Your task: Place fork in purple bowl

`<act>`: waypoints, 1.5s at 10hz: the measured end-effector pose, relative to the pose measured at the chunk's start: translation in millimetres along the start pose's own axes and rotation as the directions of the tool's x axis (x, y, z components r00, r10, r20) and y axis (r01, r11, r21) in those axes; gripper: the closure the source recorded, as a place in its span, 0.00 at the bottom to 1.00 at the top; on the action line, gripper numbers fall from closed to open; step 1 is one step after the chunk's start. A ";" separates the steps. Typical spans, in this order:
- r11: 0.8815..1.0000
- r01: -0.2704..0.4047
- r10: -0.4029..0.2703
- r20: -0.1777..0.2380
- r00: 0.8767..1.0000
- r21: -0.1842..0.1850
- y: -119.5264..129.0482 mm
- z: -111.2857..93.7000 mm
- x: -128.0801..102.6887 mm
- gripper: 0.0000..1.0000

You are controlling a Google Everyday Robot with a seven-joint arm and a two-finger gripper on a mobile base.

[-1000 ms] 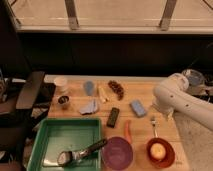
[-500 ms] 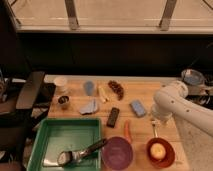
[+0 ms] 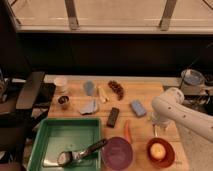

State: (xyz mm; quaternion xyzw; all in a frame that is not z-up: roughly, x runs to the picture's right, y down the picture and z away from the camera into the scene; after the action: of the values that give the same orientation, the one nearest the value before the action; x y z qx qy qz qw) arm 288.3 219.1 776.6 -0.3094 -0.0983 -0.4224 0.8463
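Note:
The thin silver fork (image 3: 154, 131) lies on the wooden table between the orange carrot (image 3: 127, 131) and the table's right edge. It is just behind the red bowl (image 3: 160, 152), which holds a yellow item. My gripper (image 3: 156, 120) hangs from the white arm (image 3: 172, 107), directly above the fork's far end, open and with nothing in it. The purple bowl (image 3: 119, 153) sits empty at the front edge, left of the red bowl and in front of the carrot.
A green tray (image 3: 55, 131) at front left holds a black-handled utensil (image 3: 82, 152). A black bar (image 3: 113, 116), blue sponge (image 3: 138, 107), blue bag (image 3: 90, 106), brown snack (image 3: 117, 89), white cup (image 3: 61, 83) and small dark cup (image 3: 63, 100) are spread over the table. A metal bowl (image 3: 192, 77) is at far right.
The arm has swung left and lowered, bringing the gripper down over the fork. Nothing on the table has moved.

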 end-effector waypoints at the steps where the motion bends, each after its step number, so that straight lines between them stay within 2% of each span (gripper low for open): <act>1: 1.000 -0.004 0.004 0.005 1.000 -0.008 2.8 6.6 -0.9 0.35; 4: 0.999 -0.029 0.029 0.012 1.000 -0.022 16.8 24.2 2.6 0.35; 7: 0.999 -0.033 0.033 0.022 0.999 -0.015 18.5 36.4 8.6 0.35; 10: 1.000 -0.029 0.029 0.057 0.998 0.006 10.7 49.0 13.8 0.35; 11: 0.999 -0.028 0.026 0.066 0.997 0.018 7.6 51.1 15.4 0.38; 13: 0.998 -0.023 0.019 0.078 0.997 0.051 0.8 51.7 17.0 0.56; 15: 0.998 -0.017 0.010 0.091 0.996 0.067 -5.0 51.7 14.7 0.74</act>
State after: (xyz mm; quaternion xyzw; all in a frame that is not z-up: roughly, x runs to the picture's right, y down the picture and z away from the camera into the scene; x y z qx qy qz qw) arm 298.5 238.6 825.9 -0.3000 -0.1488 -0.3986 0.8538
